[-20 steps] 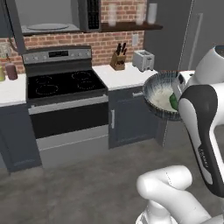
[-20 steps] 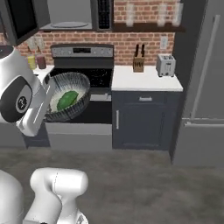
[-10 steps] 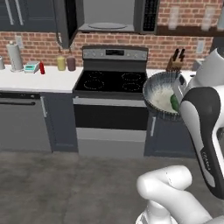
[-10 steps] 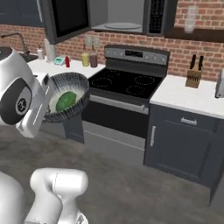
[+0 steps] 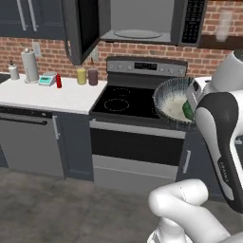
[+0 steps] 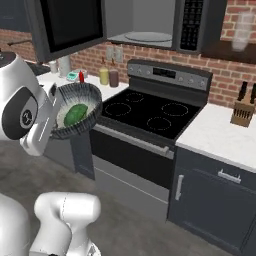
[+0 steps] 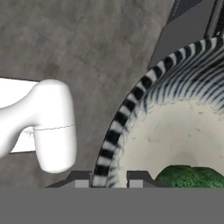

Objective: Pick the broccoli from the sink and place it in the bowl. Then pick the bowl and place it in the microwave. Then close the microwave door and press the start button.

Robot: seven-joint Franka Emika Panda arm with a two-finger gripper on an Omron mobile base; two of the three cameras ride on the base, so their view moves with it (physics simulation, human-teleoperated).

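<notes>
Closer microwave [image 5: 142, 21] (striped bowl [image 7: 175, 113] gripped)

Dark-and-white striped bowl [image 7: 131, 105], bright green broccoli [image 7: 188, 177], black stove [image 6: 150, 112]

Both base views look forward and down from behind the arm, sharing the stove [image 5: 130, 102] at 12 o'clock. The hand view looks closely, probably downward, along the bowl [image 7: 175, 118] rim.

Bowl [image 5: 172, 103] held up off the counter in front of the stove [image 5: 135, 107], broccoli [image 5: 188, 112] inside at its right edge, microwave [image 5: 142, 21] above with microwave door [image 5: 78, 28] swung open left.
</notes>
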